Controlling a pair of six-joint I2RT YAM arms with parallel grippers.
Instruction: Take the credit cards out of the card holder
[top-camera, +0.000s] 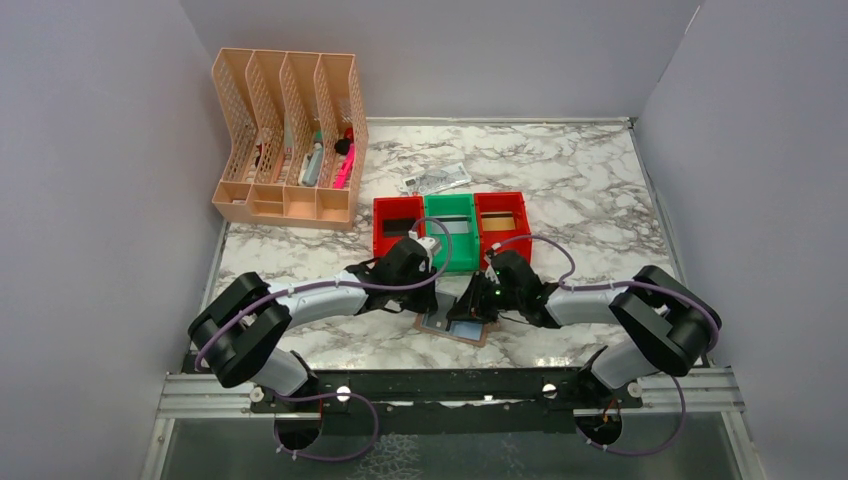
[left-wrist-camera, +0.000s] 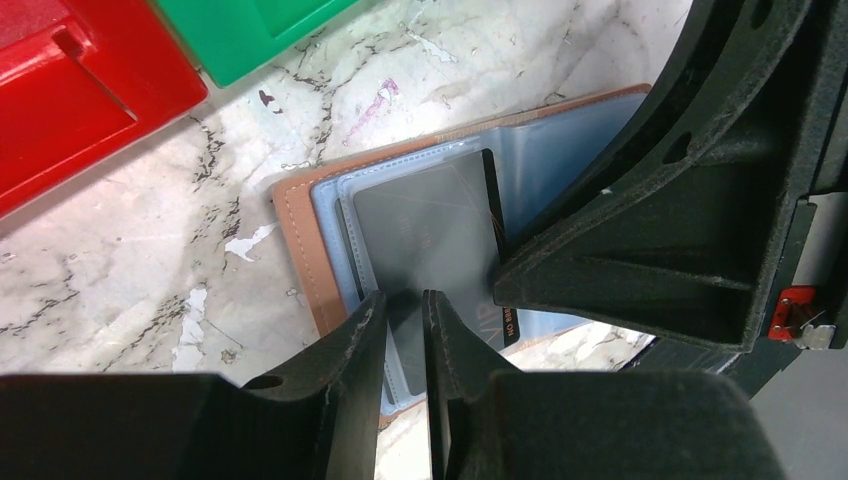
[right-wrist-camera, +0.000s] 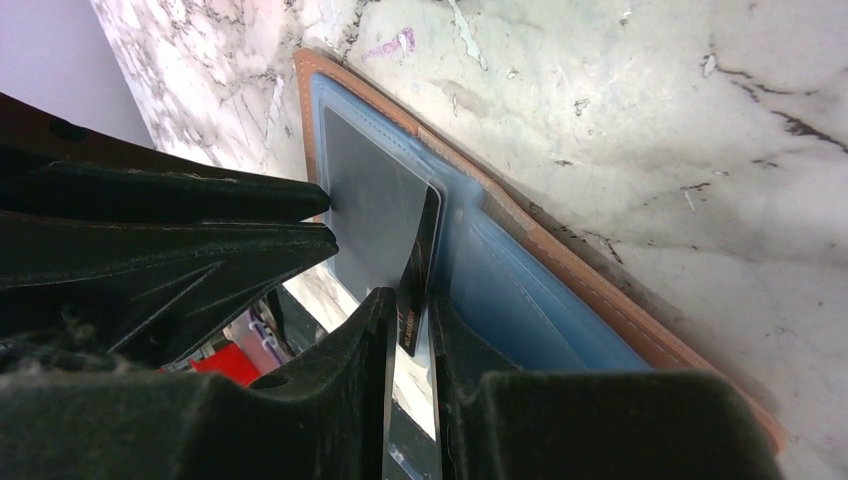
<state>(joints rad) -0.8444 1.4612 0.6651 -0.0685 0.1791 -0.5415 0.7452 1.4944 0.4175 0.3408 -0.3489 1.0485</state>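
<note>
The tan card holder (top-camera: 476, 337) lies open near the arms, and both grippers meet over it. Its blue-grey panels (left-wrist-camera: 560, 150) carry a clear sleeve with a grey face (left-wrist-camera: 420, 225) under it. My left gripper (left-wrist-camera: 405, 297) is part open at the near edge of that sleeve panel of the holder (left-wrist-camera: 298, 235). A dark credit card (right-wrist-camera: 422, 255) with orange print lies in the sleeve, only its edge showing out. My right gripper (right-wrist-camera: 408, 300) is part open at its lower corner. In the top view the left gripper (top-camera: 441, 301) and right gripper (top-camera: 469, 305) nearly touch.
Three bins stand in a row just beyond the holder: red (top-camera: 380, 240), green (top-camera: 432, 258), red (top-camera: 521, 228), each with a flat card inside. A crumpled paper note (top-camera: 437, 179) lies behind them. A peach file organiser (top-camera: 290, 140) stands at the back left.
</note>
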